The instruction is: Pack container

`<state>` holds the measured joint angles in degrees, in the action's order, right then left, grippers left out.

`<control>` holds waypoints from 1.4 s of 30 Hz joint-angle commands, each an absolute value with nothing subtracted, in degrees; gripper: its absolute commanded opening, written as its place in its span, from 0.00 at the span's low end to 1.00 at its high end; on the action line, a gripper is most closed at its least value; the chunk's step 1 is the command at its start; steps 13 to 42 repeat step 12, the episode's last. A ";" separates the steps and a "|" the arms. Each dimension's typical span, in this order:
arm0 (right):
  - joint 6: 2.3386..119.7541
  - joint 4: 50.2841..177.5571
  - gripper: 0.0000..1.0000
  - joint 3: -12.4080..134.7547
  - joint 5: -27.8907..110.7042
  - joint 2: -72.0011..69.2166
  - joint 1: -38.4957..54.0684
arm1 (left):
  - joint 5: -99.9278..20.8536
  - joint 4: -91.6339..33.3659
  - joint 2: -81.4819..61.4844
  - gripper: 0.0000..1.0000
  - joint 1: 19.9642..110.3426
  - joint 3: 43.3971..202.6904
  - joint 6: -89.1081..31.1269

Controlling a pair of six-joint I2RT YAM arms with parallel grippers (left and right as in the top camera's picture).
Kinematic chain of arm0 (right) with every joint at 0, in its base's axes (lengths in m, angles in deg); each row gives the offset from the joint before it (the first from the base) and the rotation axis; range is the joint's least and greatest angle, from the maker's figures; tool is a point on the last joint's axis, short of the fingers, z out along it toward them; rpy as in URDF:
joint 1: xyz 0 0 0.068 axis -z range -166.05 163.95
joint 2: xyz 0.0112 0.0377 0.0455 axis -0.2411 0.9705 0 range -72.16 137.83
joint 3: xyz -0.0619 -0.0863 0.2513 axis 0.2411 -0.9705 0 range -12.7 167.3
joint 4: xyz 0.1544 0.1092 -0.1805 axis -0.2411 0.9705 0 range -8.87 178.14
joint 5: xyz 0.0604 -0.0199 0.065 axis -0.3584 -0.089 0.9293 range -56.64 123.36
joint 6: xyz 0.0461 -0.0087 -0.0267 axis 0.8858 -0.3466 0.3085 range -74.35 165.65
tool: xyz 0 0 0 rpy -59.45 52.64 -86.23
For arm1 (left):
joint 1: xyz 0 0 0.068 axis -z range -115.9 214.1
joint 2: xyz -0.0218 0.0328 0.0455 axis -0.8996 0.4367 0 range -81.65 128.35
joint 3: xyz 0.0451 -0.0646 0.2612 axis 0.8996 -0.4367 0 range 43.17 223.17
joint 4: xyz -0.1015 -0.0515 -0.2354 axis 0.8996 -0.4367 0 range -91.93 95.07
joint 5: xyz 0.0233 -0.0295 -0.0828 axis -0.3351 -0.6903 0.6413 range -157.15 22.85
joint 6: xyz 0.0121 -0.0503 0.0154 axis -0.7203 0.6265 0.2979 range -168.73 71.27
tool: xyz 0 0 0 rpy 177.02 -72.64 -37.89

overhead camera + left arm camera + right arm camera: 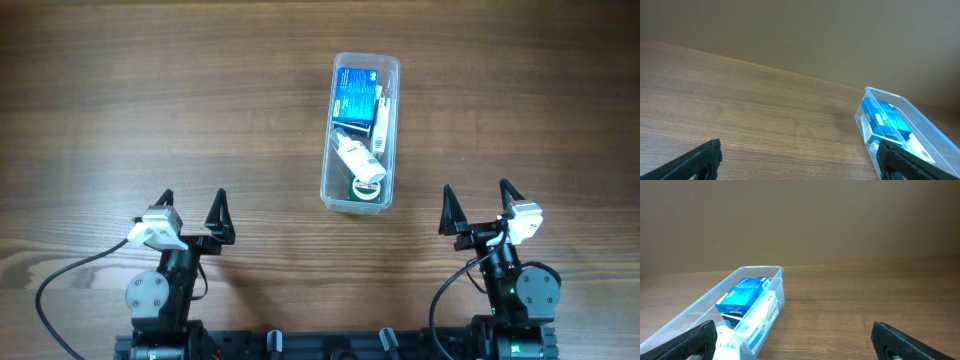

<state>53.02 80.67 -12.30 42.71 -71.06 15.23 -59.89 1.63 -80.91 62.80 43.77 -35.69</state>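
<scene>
Here we see the container holding a blue box; our left gripper and right gripper both gape wide, empty

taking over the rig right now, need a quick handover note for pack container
Left gripper: open, empty, near its base.
Right gripper: open, empty, near its base.
Container: mid-table, ahead of both arms, touched by neither. It holds a blue box, a white bottle and other small items.
Done: items are inside.
Left: nothing loose shows outside it, so packing looks finished. No lid in view.
</scene>
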 commanded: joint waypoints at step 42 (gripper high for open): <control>52.22 80.51 1.00 -12.41 41.99 -71.61 14.92 | -60.61 1.24 -81.48 1.00 62.32 43.48 -34.95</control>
